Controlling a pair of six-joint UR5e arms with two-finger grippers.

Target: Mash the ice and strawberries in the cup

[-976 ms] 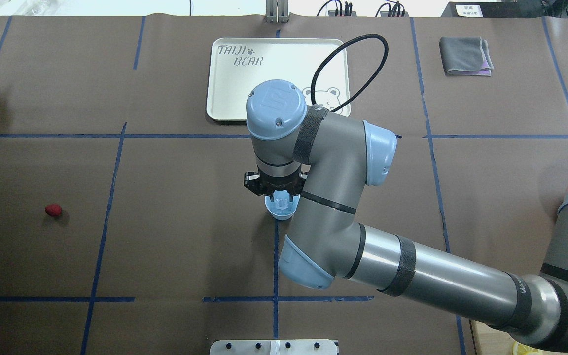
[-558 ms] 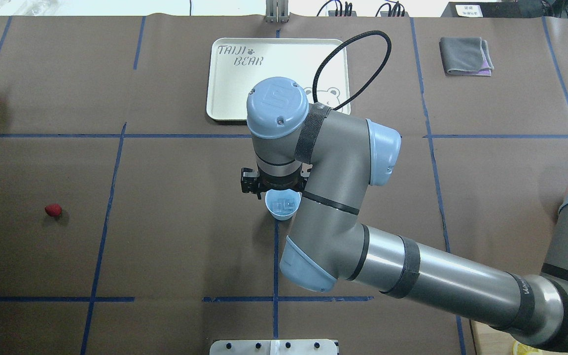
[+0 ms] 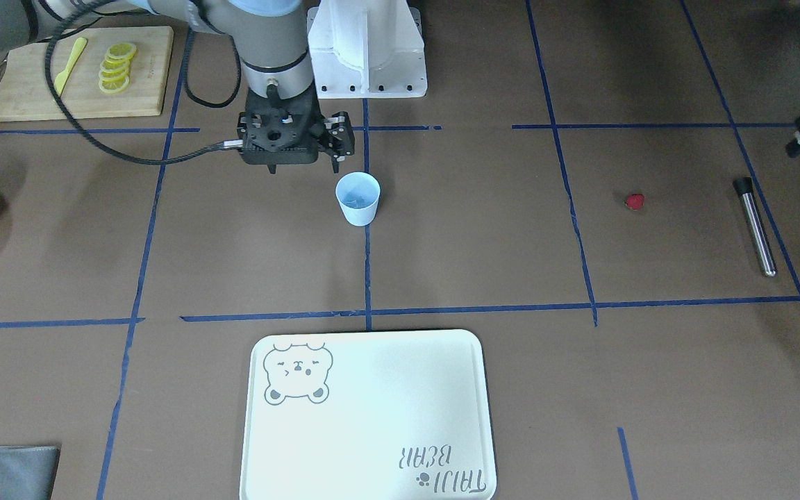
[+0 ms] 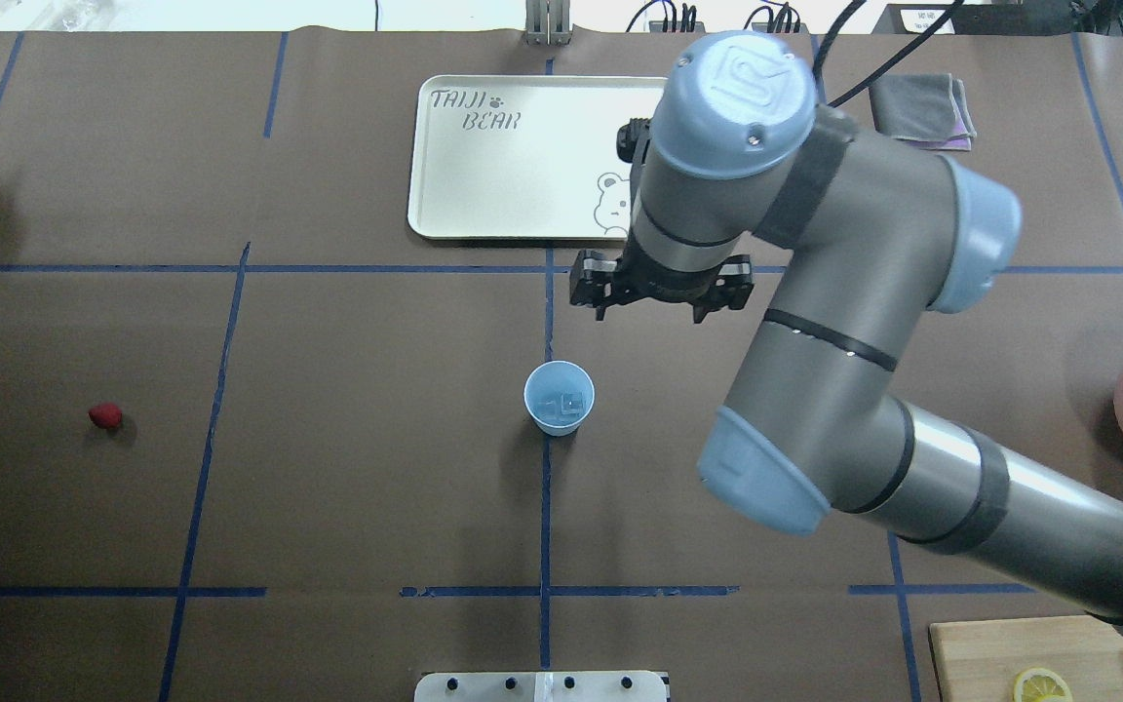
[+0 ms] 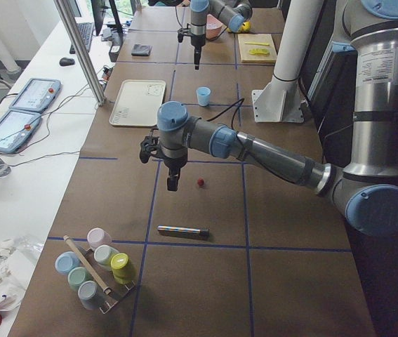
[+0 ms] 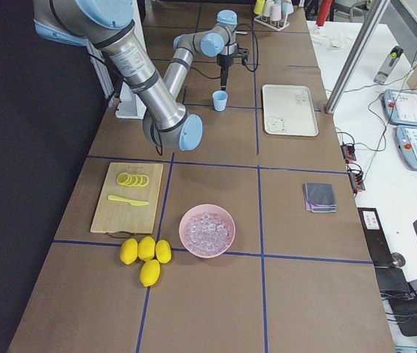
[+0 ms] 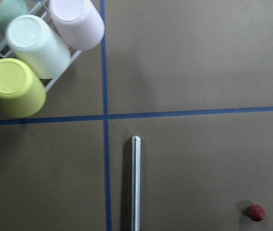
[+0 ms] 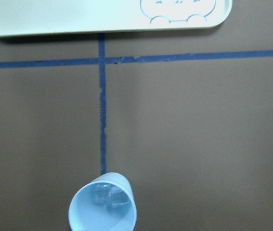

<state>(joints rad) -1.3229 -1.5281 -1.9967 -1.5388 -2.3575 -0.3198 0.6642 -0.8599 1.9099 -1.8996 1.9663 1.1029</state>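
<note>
Item, cup (image 4: 559, 398): standing upright on the tabletop (image 4: 347, 487) on a tape line, unheld, nothing touching it. Item, ice (image 8: 108, 196): a few pale chunks lying in the cup's bottom. Item, strawberry (image 4: 105, 416): lying alone on the tabletop well apart from the cup, on my left side, near the rod (image 3: 754, 226), which I am taking for the masher. Item, right jaws: hovering high, clear of the cup and off to its right, looking spread with nothing between them. Item, left jaws: hanging over the berry-and-rod area; whether spread or closed I cannot tell. Item, tray (image 4: 445, 195): lying beyond the cup, bare. Item, pink bowl (image 6: 207, 230): holding spare ice, far right. Status, as I am judging it: ice is in, berry is not, mashing is not begun. Hazards I am noting: the berry is small and rounded, so a pinch off its middle is likely sending it rolling or squirting out; the cup is light and unsteadied, so a berry dropped on its rim or a rod pressed off-centre is likely tipping it and spilling ice; the rod is lying flat and slick, so my grip may be slipping along it.
</note>
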